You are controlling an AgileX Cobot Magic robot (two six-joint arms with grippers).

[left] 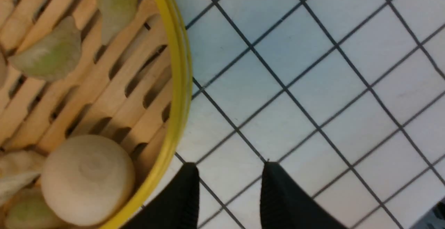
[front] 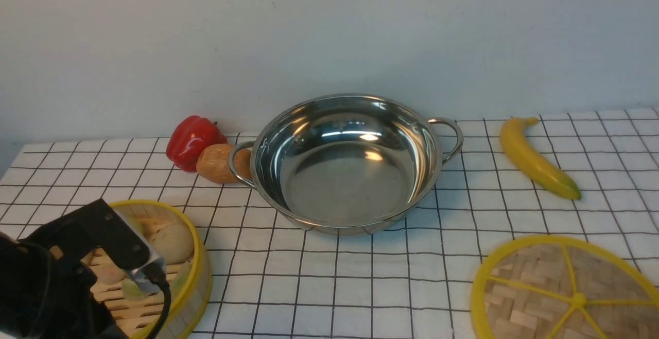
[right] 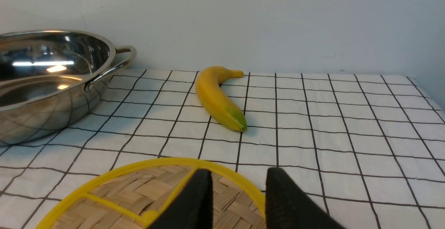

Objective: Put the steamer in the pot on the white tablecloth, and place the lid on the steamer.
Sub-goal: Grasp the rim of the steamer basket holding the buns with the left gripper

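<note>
My L gripper (left: 229, 164), ajar & empty, hangs beside steamer (left: 104, 83) rim; step 1, grab pending. Next, I reckon: straddle rim, clamp. R gripper (right: 239, 170) open, empty, over lid (right: 121, 194).

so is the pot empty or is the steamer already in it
Empty. The pot shows only bare shiny metal and reflections inside; the steamer sits apart from it on the white tablecloth, front left.
</note>
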